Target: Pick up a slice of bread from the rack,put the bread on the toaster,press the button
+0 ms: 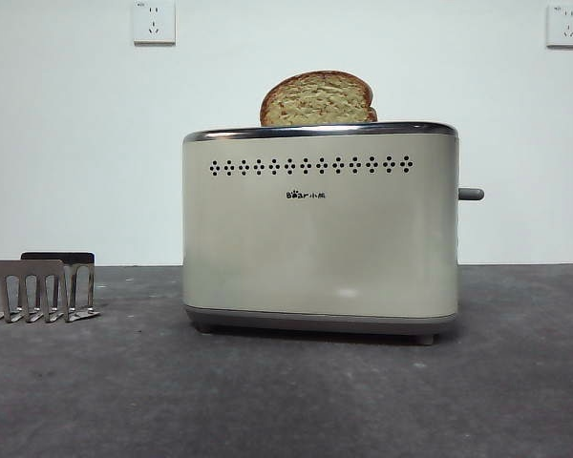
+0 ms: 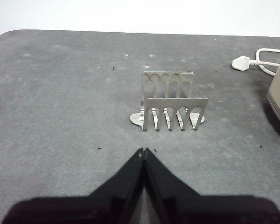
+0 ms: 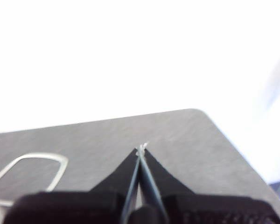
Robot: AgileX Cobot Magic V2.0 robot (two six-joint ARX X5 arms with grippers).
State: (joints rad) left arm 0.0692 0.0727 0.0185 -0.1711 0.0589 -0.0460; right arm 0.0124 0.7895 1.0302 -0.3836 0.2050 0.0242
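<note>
bread slice (image 1: 317, 99) already in toaster (image 1: 320, 229) slot, top half proud. rack (image 2: 173, 101) empty. left gripper (image 2: 143, 152) jaws together, near rack; right gripper (image 3: 141, 150) jaws together, over table. next: button (image 1: 470, 194) still up at narrow end. come from above w/ closed tip, push straight down, don't shove toaster sideways.

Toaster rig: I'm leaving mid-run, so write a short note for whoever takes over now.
Left hand: shut, holding nothing, facing the rack.
Right hand: shut, holding nothing, over bare table.
Rack holds no bread. The slice of bread stands in the toaster, top sticking out.
Done: pick and load.
Left: press the button, which looks not yet pushed down.
</note>
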